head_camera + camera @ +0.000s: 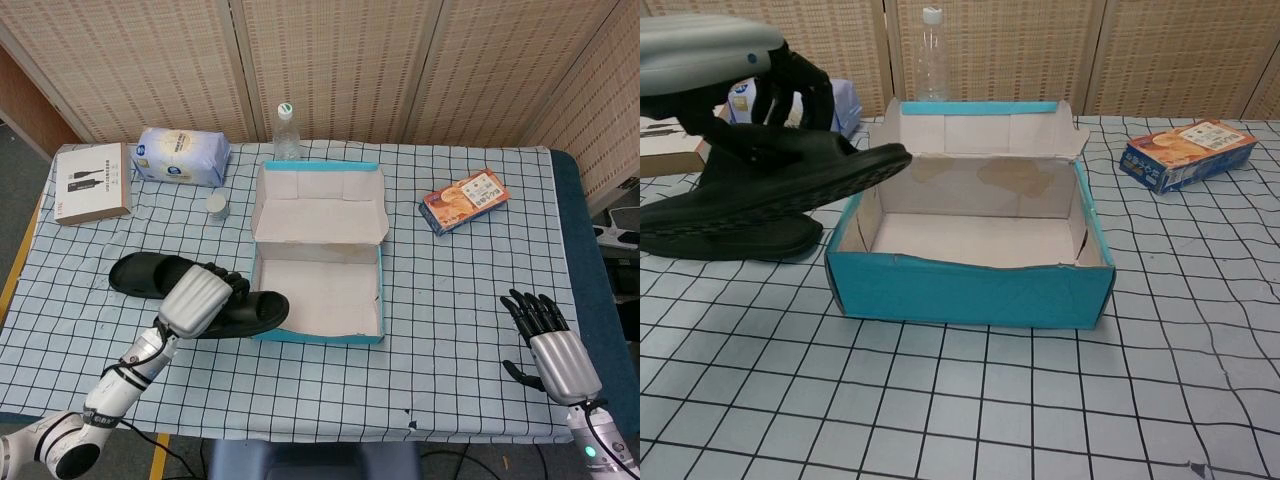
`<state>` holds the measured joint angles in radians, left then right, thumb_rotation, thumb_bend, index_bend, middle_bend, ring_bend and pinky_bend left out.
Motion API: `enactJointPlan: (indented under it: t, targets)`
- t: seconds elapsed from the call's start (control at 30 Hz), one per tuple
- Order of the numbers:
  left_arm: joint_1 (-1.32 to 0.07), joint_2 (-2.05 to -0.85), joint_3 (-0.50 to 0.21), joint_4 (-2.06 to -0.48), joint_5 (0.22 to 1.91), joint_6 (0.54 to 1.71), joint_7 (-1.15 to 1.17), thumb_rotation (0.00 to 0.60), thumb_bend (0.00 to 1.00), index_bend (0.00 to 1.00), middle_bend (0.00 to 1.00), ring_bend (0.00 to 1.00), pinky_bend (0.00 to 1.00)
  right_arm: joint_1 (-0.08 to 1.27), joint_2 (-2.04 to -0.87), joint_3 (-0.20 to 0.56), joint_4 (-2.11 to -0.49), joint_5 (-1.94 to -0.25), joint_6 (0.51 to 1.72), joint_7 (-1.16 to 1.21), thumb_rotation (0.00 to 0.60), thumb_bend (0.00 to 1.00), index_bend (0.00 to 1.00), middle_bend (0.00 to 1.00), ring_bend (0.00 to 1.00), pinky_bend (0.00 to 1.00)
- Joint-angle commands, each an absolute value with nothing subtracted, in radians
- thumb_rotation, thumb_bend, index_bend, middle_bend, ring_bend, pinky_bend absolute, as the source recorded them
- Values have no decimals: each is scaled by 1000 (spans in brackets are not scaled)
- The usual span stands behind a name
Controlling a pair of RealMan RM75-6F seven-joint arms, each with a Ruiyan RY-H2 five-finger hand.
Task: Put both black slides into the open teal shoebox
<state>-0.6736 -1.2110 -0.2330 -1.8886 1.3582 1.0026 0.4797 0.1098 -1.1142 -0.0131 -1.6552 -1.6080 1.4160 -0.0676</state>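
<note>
My left hand (pixel 196 300) (pixel 715 60) grips one black slide (pixel 248 312) (pixel 780 185) and holds it in the air, its toe reaching the left wall of the open teal shoebox (pixel 316 335) (pixel 970 290). The second black slide (pixel 135 272) (pixel 740 240) lies flat on the checked cloth to the left of the box, partly hidden behind the lifted one. The box interior shows nothing inside. My right hand (pixel 552 340) hovers open near the front right table edge, far from the box; the chest view does not show it.
A clear bottle (pixel 286 130) stands behind the box lid. A blue-white pack (pixel 182 155), a small white jar (pixel 216 206) and a brown flat box (pixel 92 182) sit at the back left. An orange snack box (pixel 464 201) lies at the right.
</note>
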Motion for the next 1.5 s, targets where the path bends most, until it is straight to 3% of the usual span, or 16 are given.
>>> enactJointPlan:
  t: [0.03, 0.27, 0.53, 0.8, 1.17, 1.5]
  targets:
    - [-813, -1242, -330, -1863, 1183, 874, 512, 600, 506, 591, 756, 629, 549, 116, -1118, -11, -1653, -1598, 1403, -72, 600, 151, 0, 0, 0, 0]
    - [-970, -1279, -404, -1770, 980, 801, 537, 600, 506, 592, 757, 628, 548, 128, -1124, -2, -1648, -1565, 1372, -83, 600, 151, 0, 0, 0, 0]
    - [-1150, -1387, -361, -1613, 815, 665, 534, 600, 508, 590, 756, 629, 548, 138, -1128, 2, -1646, -1545, 1351, -86, 600, 151, 0, 0, 0, 0]
    - [-1267, -1515, -333, -1421, 819, 629, 512, 600, 507, 591, 756, 628, 548, 145, -1122, 4, -1640, -1526, 1331, -67, 600, 151, 0, 0, 0, 0]
    - [-1350, -1585, -330, -1304, 894, 592, 422, 600, 509, 596, 758, 629, 544, 156, -1118, 12, -1632, -1493, 1305, -54, 600, 151, 0, 0, 0, 0]
    - [-1388, -1663, -291, -1097, 897, 475, 310, 600, 506, 598, 759, 628, 537, 161, -1118, 11, -1628, -1482, 1293, -51, 600, 151, 0, 0, 0, 0]
